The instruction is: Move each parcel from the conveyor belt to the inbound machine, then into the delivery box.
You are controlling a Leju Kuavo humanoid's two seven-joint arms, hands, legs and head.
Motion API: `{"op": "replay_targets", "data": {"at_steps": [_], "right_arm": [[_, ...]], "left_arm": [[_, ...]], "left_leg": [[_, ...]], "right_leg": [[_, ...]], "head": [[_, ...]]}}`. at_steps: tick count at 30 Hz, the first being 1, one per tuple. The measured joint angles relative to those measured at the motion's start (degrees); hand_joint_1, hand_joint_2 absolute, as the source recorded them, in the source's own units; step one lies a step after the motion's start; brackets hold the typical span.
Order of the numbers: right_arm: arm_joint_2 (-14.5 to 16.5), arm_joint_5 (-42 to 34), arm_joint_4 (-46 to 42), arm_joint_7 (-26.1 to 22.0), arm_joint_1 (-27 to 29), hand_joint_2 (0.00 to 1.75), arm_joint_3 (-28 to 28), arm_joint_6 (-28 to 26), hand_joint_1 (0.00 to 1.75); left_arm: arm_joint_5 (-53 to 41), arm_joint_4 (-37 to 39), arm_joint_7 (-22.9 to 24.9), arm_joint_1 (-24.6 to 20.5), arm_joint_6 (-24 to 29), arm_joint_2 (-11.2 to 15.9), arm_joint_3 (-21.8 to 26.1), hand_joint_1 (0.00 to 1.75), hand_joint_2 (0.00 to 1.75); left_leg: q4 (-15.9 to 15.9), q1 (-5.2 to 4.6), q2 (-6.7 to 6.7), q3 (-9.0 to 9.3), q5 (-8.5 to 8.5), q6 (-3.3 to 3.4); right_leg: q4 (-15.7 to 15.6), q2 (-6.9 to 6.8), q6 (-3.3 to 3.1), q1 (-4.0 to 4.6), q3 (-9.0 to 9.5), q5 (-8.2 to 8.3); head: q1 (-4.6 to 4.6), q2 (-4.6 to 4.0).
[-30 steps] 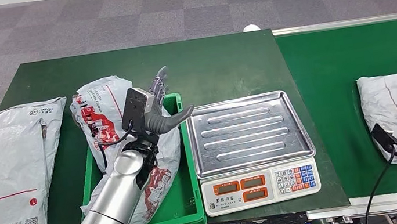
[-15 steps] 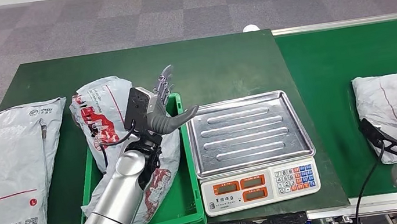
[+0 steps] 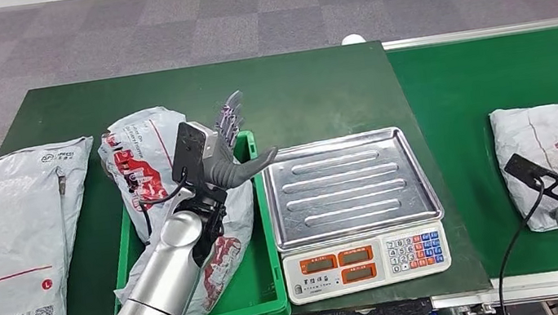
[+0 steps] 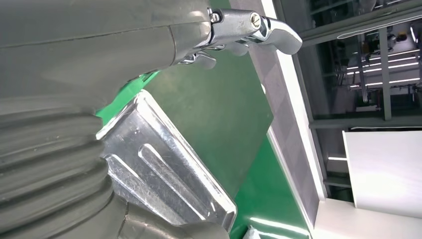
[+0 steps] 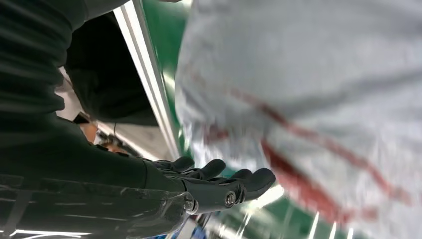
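Parcel-sorting station: conveyor belt (image 3: 494, 69), scale (image 3: 356, 204)

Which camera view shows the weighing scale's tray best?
The head view: the scale tray lies whole and bare, beside the green crate. The left wrist view shows part of the tray behind the left robot hand. The right wrist view faces the conveyor parcel.

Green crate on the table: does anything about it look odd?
Yes. The parcel in the green crate is too long for it: its top end sticks out over the far rim onto the table.
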Motion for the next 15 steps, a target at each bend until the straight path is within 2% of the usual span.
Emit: {"op": "replay_targets", "data": {"at_steps": [7,15], "right_arm": [[-0.6,-0.3,2.7,2.8,-0.4,1.75,0.0,8.9,0.00],[-0.4,-0.5,3.8,3.0,-0.2,1.75,0.0,9.5,0.00]], "left_arm": [[0.4,0.7,0.0,-0.2,-0.7,-0.1,0.0,0.00,1.75],[0.4,2.8,-0.4,-1.2,-1.1,-0.8,0.0,0.00,1.75]], "left_leg": [[0.0,0.00,0.00,0.02,0.00,0.00],[0.0,0.00,0.00,0.01,0.00,0.00]], "right_leg": [[0.0,-0.01,0.00,0.00,0.00,0.00],[0.0,-0.01,0.00,0.00,0.00,0.00]], "head": [[0.00,0.00],[0.00,0.00]]}}
